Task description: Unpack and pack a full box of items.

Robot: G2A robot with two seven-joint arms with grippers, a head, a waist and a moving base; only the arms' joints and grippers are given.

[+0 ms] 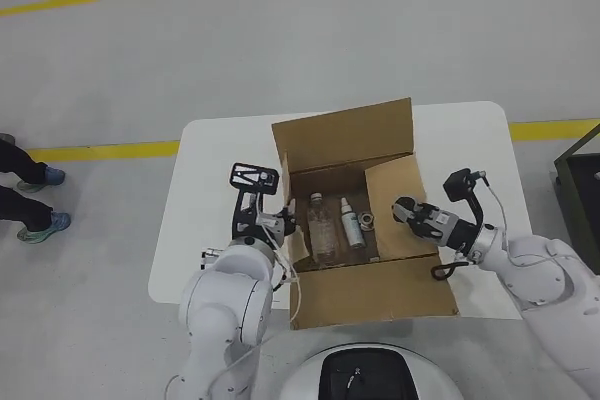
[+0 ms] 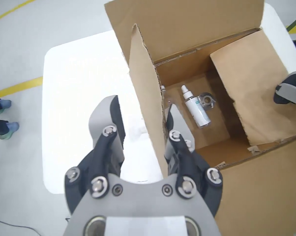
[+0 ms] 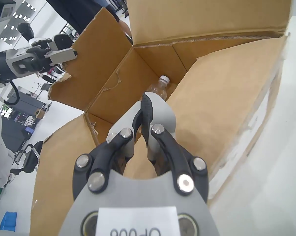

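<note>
My left gripper [image 2: 143, 103], half open, straddles the left flap [image 2: 143, 69] of the box [image 1: 375, 290]. My right gripper [image 3: 146, 104], pinched closed, meets the right flap [image 3: 224, 94]. Left wrist view: spray bottle [image 2: 196, 109], tape dispenser [image 2: 206, 100]. Right wrist view: clear bottle [image 3: 160, 88].

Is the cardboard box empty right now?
No, a white spray bottle, a clear bottle and a small tape dispenser lie on the floor of the box.
</note>
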